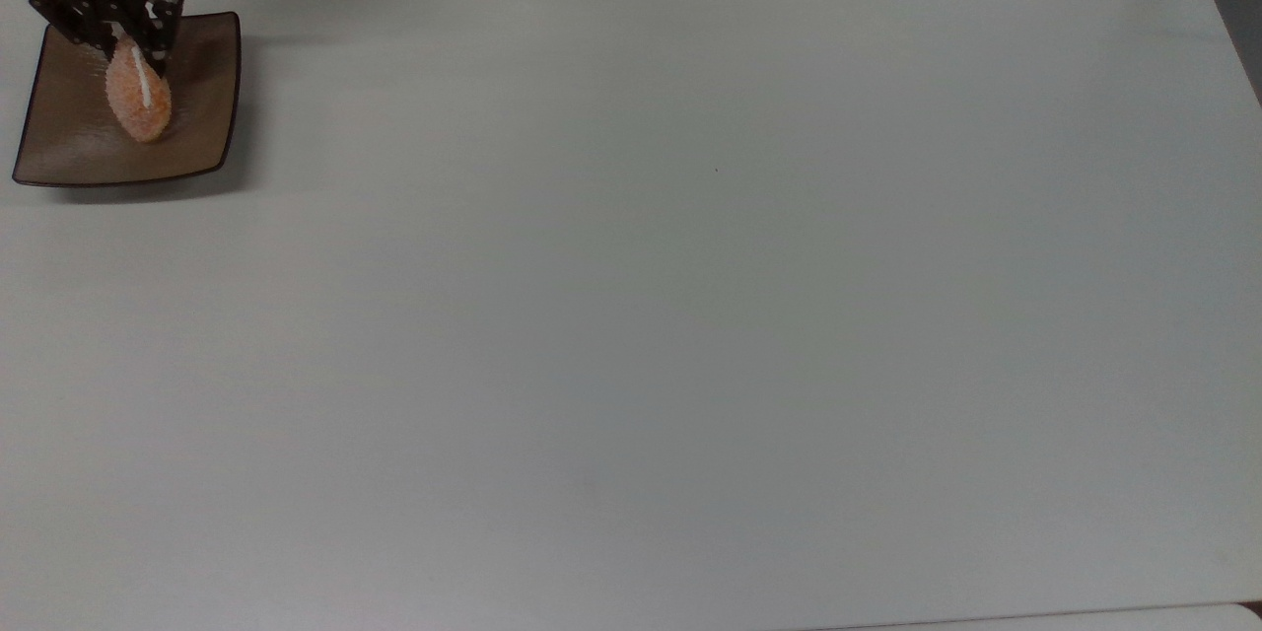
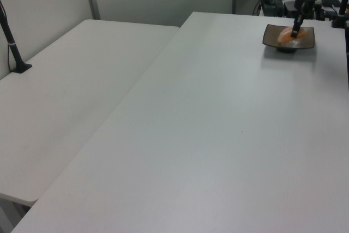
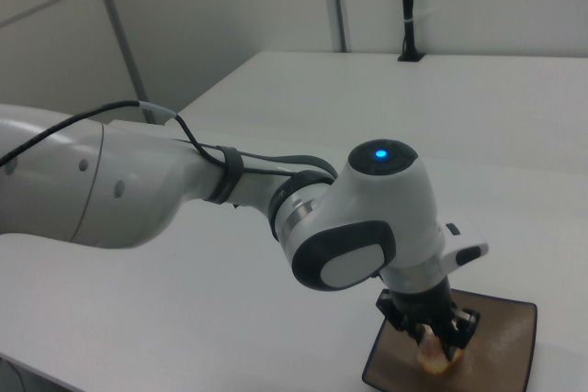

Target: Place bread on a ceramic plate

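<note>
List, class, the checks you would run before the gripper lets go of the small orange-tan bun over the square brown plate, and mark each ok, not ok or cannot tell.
1. The small oval orange-tan bread lies over the square glossy brown ceramic plate, inside its rim: ok.
2. The black two-finger gripper is clamped on the bread's far end: ok.
3. Bread's underside rests on the plate: cannot tell; in the left view it sits low in the dish.
4. Plate sits flat on the white table: ok.
5. Nothing else lies on the plate: ok.
</note>
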You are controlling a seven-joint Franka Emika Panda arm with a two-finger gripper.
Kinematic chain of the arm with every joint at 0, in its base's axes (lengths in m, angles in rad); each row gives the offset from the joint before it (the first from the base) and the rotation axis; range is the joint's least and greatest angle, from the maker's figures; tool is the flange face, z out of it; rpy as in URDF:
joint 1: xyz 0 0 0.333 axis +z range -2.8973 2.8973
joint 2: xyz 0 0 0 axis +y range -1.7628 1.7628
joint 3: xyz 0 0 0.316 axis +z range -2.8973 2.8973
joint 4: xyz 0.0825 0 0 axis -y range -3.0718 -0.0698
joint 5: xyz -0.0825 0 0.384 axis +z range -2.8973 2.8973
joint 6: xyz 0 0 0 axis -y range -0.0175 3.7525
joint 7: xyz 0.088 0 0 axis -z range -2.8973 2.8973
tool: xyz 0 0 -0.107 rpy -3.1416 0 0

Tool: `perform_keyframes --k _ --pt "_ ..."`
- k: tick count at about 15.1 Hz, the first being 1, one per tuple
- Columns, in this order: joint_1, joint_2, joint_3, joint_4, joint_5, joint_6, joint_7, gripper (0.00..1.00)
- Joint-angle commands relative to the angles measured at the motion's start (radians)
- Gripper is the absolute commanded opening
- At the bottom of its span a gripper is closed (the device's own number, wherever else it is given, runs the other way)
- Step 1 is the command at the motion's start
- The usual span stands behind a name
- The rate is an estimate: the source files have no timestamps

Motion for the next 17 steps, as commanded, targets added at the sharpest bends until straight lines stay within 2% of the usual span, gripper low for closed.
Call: perform_keyframes --k 1,2,3,6,10,15,17 --pt "-0.003 0.025 0.002 -0.022 0.009 0.058 -0.03 0.39" --pt "-0.003 0.034 0.002 -0.02 0.009 0.058 -0.03 0.43" --pt "-0.003 0.035 0.002 -0.02 0.009 0.058 -0.03 0.54" --pt "-0.003 0.035 0.002 -0.015 0.009 0.046 -0.022 0.98" --pt "-0.001 0.017 0.002 -0.005 0.01 0.023 -0.01 1.0" --pt "0.025 -0.082 0.002 0.084 0.01 -0.183 0.007 1.0" --pt "0.046 -0.124 0.01 0.151 0.01 -0.282 0.086 1.0"
